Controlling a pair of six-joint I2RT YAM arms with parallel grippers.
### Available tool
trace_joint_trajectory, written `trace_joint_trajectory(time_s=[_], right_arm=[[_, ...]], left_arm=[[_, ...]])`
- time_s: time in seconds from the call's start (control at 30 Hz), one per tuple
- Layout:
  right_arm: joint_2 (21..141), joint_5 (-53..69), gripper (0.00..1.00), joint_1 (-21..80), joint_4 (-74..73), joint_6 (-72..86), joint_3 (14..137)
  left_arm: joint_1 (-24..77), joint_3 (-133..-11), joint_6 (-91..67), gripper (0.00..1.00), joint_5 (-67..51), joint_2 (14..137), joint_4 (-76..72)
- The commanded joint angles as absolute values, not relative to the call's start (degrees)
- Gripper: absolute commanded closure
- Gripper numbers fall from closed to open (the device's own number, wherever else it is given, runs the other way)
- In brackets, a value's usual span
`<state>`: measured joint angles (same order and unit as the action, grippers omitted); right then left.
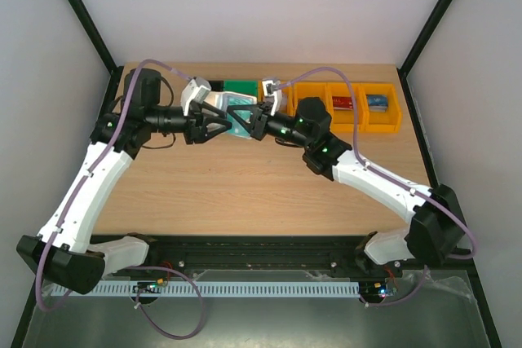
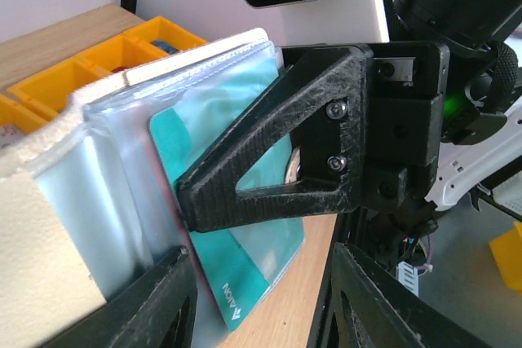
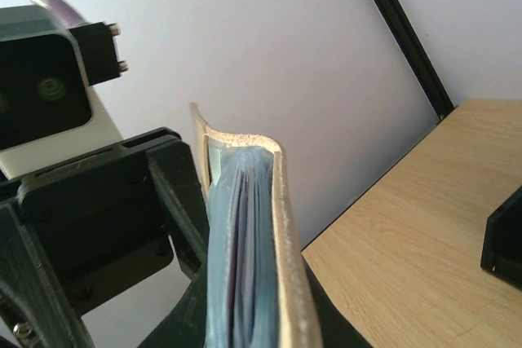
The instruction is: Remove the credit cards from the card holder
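The card holder (image 1: 234, 113) is held upright over the back middle of the table, white cover outside and pale blue see-through sleeves (image 2: 98, 177) fanned open. My right gripper (image 1: 249, 121) is shut on it; in the right wrist view the holder (image 3: 245, 226) stands edge-on between that gripper's (image 3: 245, 319) jaws. A teal credit card (image 2: 236, 279) pokes down out of one sleeve. My left gripper (image 2: 261, 283) is open around that card's corner, with its left finger (image 2: 155, 303) against the sleeves and its right finger (image 2: 383, 299) well apart.
Orange bins (image 1: 351, 116) line the back right; one holds a red card (image 1: 342, 103), another a blue card (image 1: 377, 102). A green bin (image 1: 239, 86) sits just behind the grippers. White walls with black frame posts close in the table.
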<state>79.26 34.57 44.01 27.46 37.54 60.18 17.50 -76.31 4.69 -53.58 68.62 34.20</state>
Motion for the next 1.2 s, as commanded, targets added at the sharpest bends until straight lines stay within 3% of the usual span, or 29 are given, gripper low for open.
trace_joint_trajectory(time_s=[0.0, 0.2, 0.43, 0.5, 0.8, 1.0, 1.07, 1.17], right_arm=[[73.6, 39.1, 0.98, 46.3, 27.4, 31.5, 62.4], [70.5, 38.0, 0.98, 45.4, 20.9, 27.6, 62.3], [68.4, 41.5, 0.98, 45.1, 17.5, 24.1, 62.1], [68.2, 43.4, 0.98, 45.1, 18.2, 24.2, 61.9], [69.6, 47.0, 0.98, 45.1, 21.8, 25.9, 61.2], [70.9, 47.2, 0.98, 45.1, 23.8, 27.0, 61.6], [71.5, 47.9, 0.98, 45.1, 24.4, 27.6, 61.6], [72.1, 48.0, 0.98, 45.1, 24.7, 28.0, 61.5]], left_arm=[[16.1, -78.8, 8.3, 0.51, -50.3, 68.6, 37.3], [13.5, -81.5, 11.0, 0.46, -49.1, 67.7, 41.8], [11.5, -84.5, 15.4, 0.04, -45.2, 66.5, 46.5], [11.5, -83.2, 15.5, 0.00, -44.2, 66.6, 46.0], [13.0, -78.2, 16.0, 0.01, -60.5, 67.2, 43.7], [14.6, -76.1, 18.1, 0.01, -65.3, 67.1, 44.5], [14.8, -75.8, 18.1, 0.12, -65.5, 67.2, 44.2], [14.8, -75.1, 17.6, 0.38, -66.8, 67.1, 43.6]])
